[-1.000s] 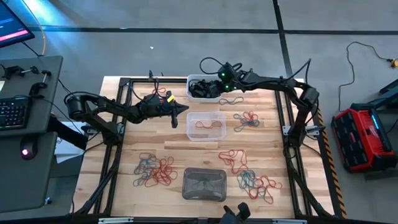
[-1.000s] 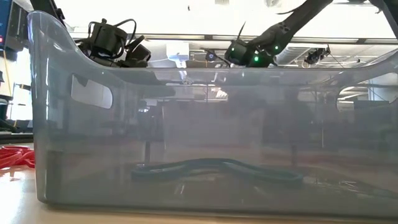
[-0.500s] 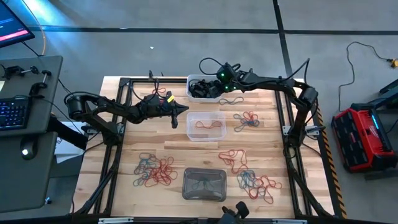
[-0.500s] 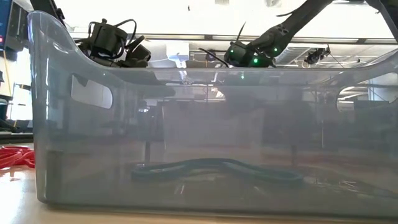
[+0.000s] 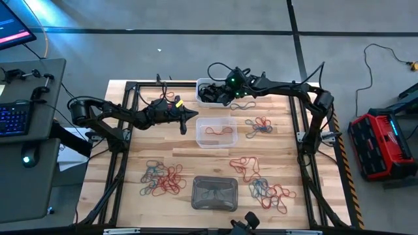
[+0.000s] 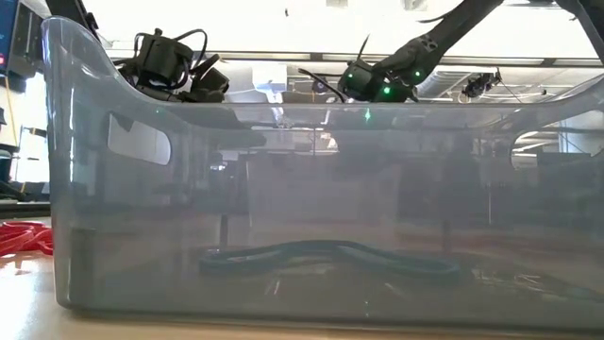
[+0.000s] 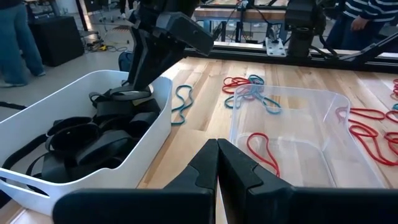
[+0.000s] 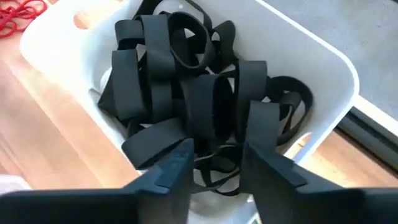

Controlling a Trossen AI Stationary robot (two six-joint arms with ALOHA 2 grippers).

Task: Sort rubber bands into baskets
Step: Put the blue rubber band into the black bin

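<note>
High view: wooden table point(image 5: 130, 171), with the white basket point(image 5: 204, 85) of black rubber bands point(image 8: 186, 93) at its far edge, right gripper point(image 5: 219, 95) parted and empty over it, left gripper point(image 5: 189, 117) shut, empty, beside it.

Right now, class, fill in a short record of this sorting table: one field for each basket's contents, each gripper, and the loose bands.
white basket: a heap of black bands
clear basket: red band inside
grey basket: a dark band on its floor
right gripper: open, above the white basket, holding nothing
left gripper: shut, beside the clear basket
loose bands: red and teal clusters on the wooden table
</note>
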